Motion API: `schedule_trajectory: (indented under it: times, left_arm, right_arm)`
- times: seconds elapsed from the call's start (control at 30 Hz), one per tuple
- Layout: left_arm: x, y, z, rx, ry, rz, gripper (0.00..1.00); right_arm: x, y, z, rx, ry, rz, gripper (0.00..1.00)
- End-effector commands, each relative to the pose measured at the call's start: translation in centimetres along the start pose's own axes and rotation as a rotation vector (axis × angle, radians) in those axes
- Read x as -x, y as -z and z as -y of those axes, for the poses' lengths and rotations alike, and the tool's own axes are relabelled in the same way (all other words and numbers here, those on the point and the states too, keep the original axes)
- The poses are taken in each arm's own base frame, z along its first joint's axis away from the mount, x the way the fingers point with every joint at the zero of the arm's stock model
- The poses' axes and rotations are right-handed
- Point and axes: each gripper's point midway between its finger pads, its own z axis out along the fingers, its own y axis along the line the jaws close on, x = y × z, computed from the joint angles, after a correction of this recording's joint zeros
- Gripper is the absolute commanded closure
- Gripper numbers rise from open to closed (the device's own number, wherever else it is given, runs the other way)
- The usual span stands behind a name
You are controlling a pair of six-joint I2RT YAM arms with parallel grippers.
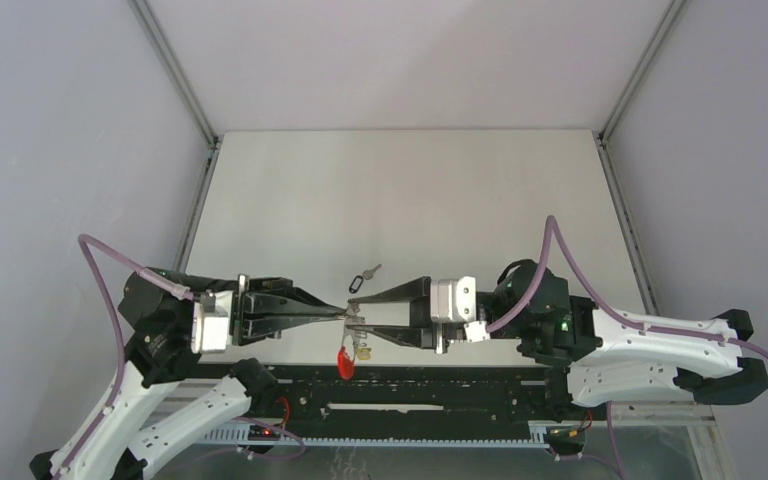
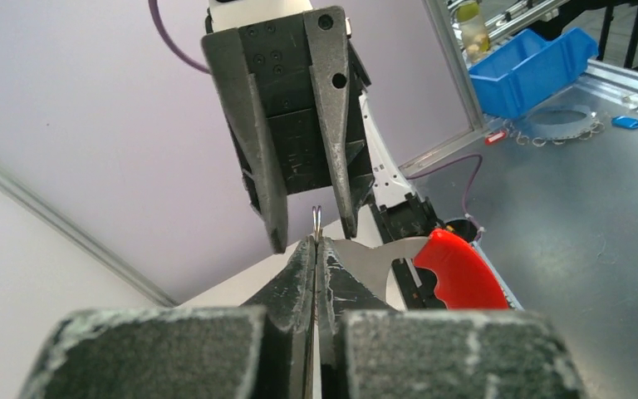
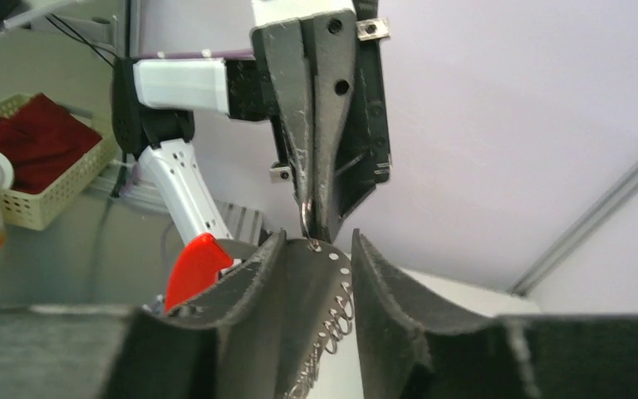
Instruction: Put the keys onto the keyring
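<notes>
- the red keyring (image 1: 344, 362) is seen hanging at lower centre of the top view, with the yellow-tag key (image 1: 363, 350) just to its right.
- just above them, the left gripper (image 1: 346, 313) is clenched on a thin wire ring (image 2: 316, 218) of the keyring.
- the right gripper (image 1: 358, 317) is met tip to tip with it; its jaws are parted on either side of that ring, and no grip is visible.
- farther up, the black-tag key (image 1: 363, 278) is left lying on the table (image 1: 410, 200).

Lab: walled test table (image 1: 380, 200), parts bin (image 2: 532, 71)
</notes>
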Motion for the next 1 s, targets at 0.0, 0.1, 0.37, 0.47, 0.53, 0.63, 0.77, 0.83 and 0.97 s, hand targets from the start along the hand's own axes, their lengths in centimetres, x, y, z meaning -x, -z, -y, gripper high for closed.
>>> schedule_trajectory:
  times: [0.0, 0.1, 0.37, 0.47, 0.53, 0.63, 0.77, 0.83, 0.97]
  left_arm:
    - [-2.2, 1.0, -0.4, 0.042, -0.102, -0.104, 1.0]
    - [-4.7, 2.0, 0.3, 0.019, -0.194, -0.197, 1.0]
    - [-9.0, 3.5, 1.5, -0.004, -0.159, -0.339, 1.0]
    - [-10.2, 3.9, 1.6, 0.01, -0.131, -0.372, 1.0]
    - [-11.2, 4.2, 1.4, 0.034, -0.109, -0.4, 1.0]
    - [-12.6, 4.8, 0.2, 0.116, -0.041, -0.428, 1.0]
    - [-14.4, 6.7, -2.8, 0.274, 0.096, -0.448, 1.0]
    - [-15.5, 8.0, -4.3, 0.331, 0.153, -0.475, 1.0]
    - [-17.3, 11.2, -5.8, 0.414, 0.187, -0.549, 1.0]
  right_arm:
    - [-0.9, 1.5, 1.9, -0.103, -0.069, -0.067, 0.44]
    - [-1.2, 3.6, 3.3, -0.17, -0.114, -0.111, 0.34]
    - [-9.2, 8.6, 6.0, -0.381, -0.27, -0.341, 0.25]
    - [-12.0, 10.8, 7.8, -0.525, -0.315, -0.416, 0.13]
    - [-14.0, 11.9, 8.4, -0.578, -0.348, -0.471, 0.01]
    - [-16.4, 12.7, 8.5, -0.626, -0.443, -0.498, 0.0]
    - [-19.6, 14.5, 10.5, -0.861, -0.579, -0.471, 0.0]
    - [-22.2, 14.9, 10.7, -0.88, -0.559, -0.511, 0.0]
    - [-27.0, 14.8, 11.3, -0.918, -0.564, -0.593, 0.04]
